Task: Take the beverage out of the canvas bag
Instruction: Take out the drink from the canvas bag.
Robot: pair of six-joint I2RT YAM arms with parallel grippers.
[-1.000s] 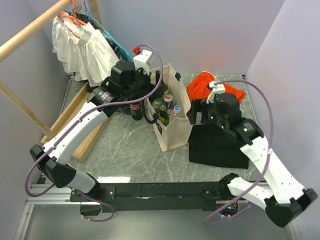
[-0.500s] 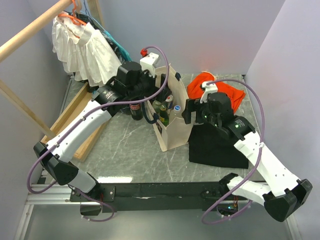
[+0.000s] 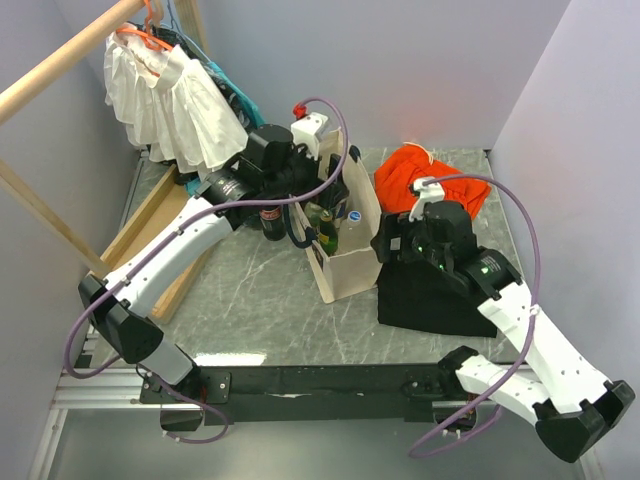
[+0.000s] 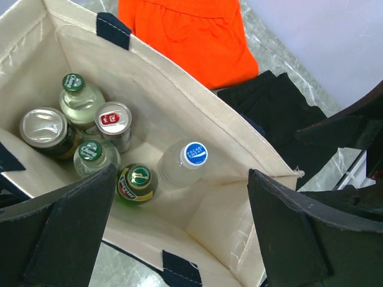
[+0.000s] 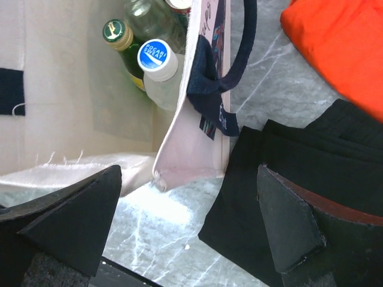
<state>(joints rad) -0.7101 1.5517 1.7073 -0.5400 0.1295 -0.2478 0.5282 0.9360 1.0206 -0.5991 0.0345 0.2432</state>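
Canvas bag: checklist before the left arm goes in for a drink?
1. Open left end effector: ok, fingers spread wide above the bag mouth.
2. Mouth of the canvas bag open: ok, bottle caps and can tops show inside.
3. Finger room around the blue-capped bottle: cannot tell, a green bottle stands close beside it.
4. Bag steadied: not ok, the right end effector is open astride the bag's side wall, not clamped.
5. The strap handle out of the mouth: ok, it hangs outside.
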